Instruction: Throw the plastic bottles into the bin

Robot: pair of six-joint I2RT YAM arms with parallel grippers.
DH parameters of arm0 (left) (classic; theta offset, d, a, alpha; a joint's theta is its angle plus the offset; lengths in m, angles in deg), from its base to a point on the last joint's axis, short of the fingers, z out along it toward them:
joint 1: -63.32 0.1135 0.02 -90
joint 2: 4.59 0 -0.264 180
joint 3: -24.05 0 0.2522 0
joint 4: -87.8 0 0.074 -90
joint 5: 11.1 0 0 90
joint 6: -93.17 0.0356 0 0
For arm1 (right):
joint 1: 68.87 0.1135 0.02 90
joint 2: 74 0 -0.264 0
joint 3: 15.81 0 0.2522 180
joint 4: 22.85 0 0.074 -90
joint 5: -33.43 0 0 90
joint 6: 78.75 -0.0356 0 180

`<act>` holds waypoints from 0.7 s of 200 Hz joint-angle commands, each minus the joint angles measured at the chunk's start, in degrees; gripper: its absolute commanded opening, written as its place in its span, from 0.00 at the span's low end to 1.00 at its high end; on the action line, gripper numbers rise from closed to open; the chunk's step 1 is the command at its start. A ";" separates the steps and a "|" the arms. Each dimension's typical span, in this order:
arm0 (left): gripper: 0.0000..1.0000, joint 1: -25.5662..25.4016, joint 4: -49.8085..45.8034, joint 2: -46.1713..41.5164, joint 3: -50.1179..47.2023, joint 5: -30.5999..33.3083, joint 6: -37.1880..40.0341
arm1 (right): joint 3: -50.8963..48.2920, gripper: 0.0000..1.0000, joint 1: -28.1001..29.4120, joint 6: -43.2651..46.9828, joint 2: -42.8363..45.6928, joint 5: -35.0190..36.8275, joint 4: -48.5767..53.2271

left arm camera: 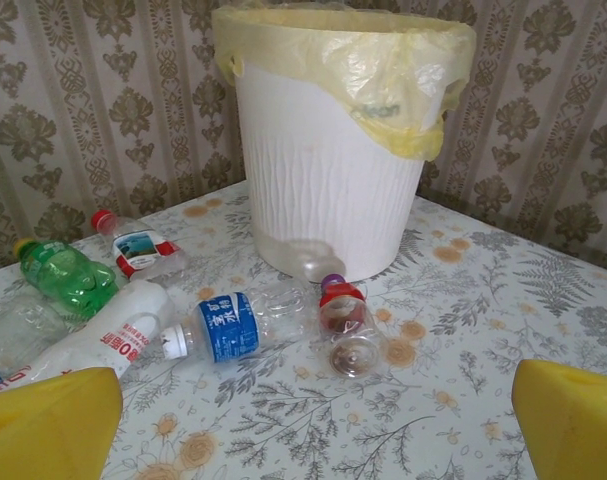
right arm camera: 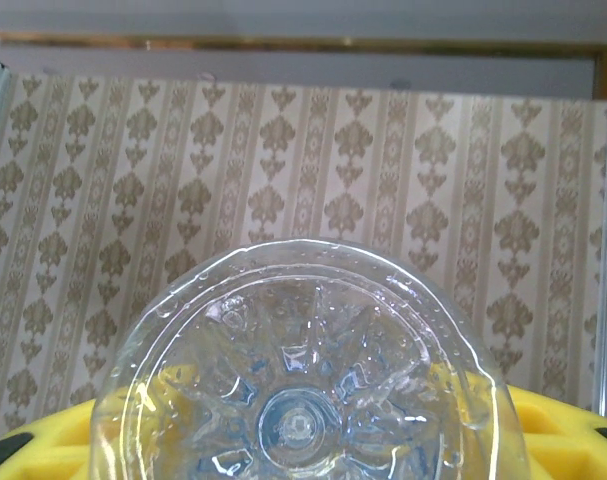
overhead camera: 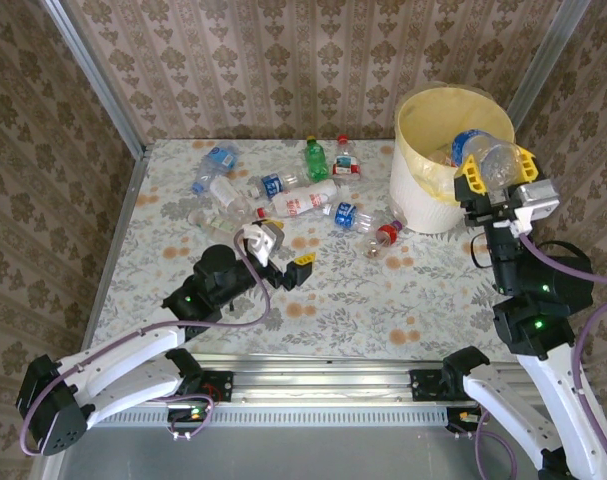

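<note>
So a clear bottle (overhead camera: pixel 475 148) is clamped in the right gripper (overhead camera: pixel 498 168) at the bin's (overhead camera: pixel 419 205) rim, neck end pointed in over the opening, with the left gripper (overhead camera: pixel 285 252) spread wide apart.

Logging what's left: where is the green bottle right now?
In the top view, the green bottle lies near the far edge of the table, left of the bin, with a red-capped bottle just to its right.

Top external looks down from above the near edge of the table (overhead camera: pixel 383 300); the bin (overhead camera: pixel 418 200) lies at 1 o'clock. Left wrist, low over that table, faces the same bin (left arm camera: pixel 323 180) nearby. Right wrist, tight against a clear bottle (right arm camera: pixel 303 400), faces wallpaper (right arm camera: pixel 283 170).
</note>
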 commanded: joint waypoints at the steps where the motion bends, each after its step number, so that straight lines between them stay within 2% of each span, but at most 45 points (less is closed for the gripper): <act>1: 1.00 0.54 0.11 -0.96 -0.72 0.83 -0.69 | -0.46 0.32 0.23 2.30 0.86 -1.31 -6.18; 53: 1.00 0.96 0.36 -1.93 -1.68 1.37 -1.04 | -0.58 0.32 0.23 2.85 0.10 -1.12 -5.80; 70: 1.00 1.16 0.44 -2.35 -1.89 1.37 -1.12 | 1.78 0.31 0.23 2.31 -2.53 2.62 -3.32; 93: 1.00 1.50 0.22 -2.60 -1.81 1.10 -1.12 | 10.46 0.31 -2.64 -0.85 -11.40 8.49 7.48; 111: 1.00 1.79 -0.25 -2.53 -1.46 0.85 -1.11 | 23.57 0.35 -11.26 -10.30 -22.11 2.88 25.22; 118: 1.00 1.86 -0.49 -2.52 -1.32 0.70 -1.11 | 28.72 0.38 -14.27 -14.75 -26.27 1.12 31.21; 122: 1.00 1.91 -0.72 -2.60 -1.21 0.64 -1.12 | 31.39 0.44 -15.76 -16.78 -28.47 0.08 34.48; 140: 1.00 1.95 -2.32 -2.57 -0.69 1.29 -1.19 | 41.51 0.78 -18.23 -21.54 -36.12 -1.69 47.33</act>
